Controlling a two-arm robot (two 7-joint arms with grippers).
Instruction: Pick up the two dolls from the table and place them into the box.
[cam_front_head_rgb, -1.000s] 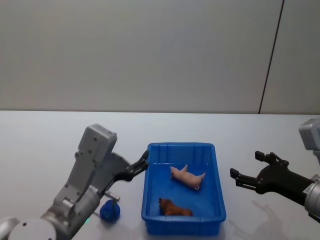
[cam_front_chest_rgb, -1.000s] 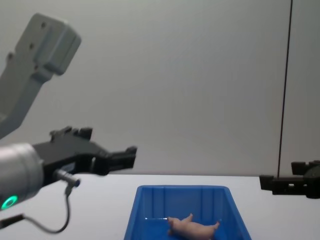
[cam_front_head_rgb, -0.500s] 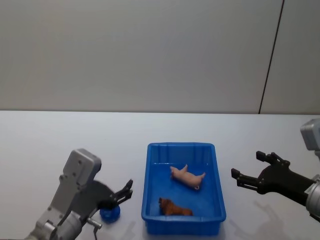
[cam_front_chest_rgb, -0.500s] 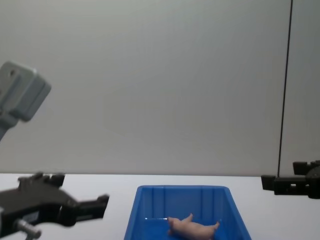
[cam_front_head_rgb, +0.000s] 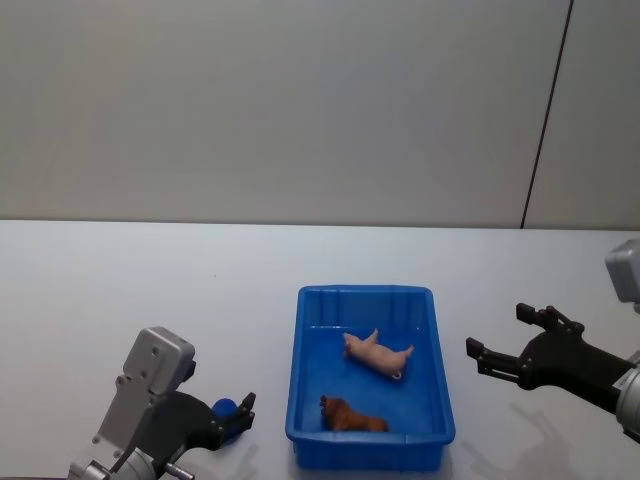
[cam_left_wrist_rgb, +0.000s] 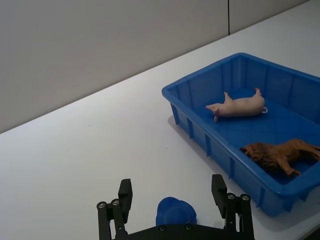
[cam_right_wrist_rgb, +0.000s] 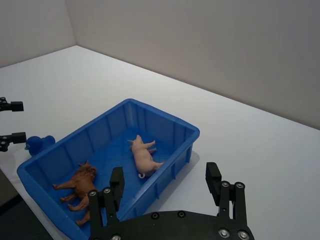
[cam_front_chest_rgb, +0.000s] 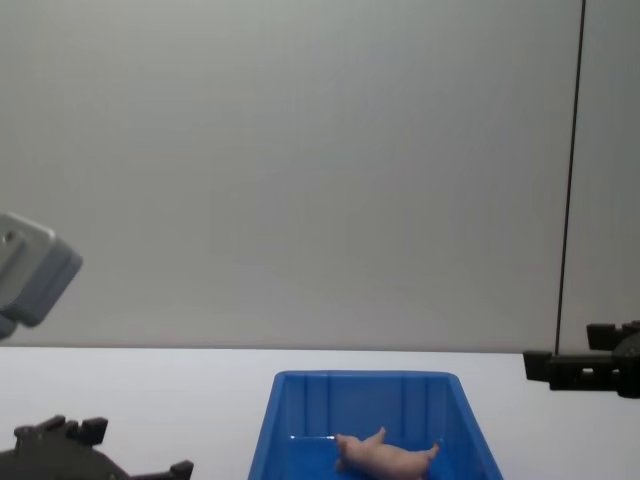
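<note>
The pale pink doll (cam_front_head_rgb: 378, 354) lies on its side inside the blue box (cam_front_head_rgb: 365, 292), and shows again in the chest view (cam_front_chest_rgb: 388, 457). The dark blue doll (cam_front_head_rgb: 226, 410) sits on the white table (cam_front_head_rgb: 120, 290) left of the box. My left gripper (cam_front_head_rgb: 238, 415) is low over the table and open, its fingers (cam_left_wrist_rgb: 125, 192) on either side of the blue doll (cam_left_wrist_rgb: 175, 212) without touching it. To the right of the box, my right gripper (cam_front_head_rgb: 497, 332) hovers open and holds nothing.
A brown lion toy (cam_front_head_rgb: 350, 416) lies in the box's near end, close to the front wall (cam_left_wrist_rgb: 250, 172). A dark vertical seam (cam_front_head_rgb: 545, 115) runs down the grey wall at the back right.
My left arm has dropped from beside the box's rim down to the table, and its open fingers now straddle the blue doll. The right gripper has barely moved.
</note>
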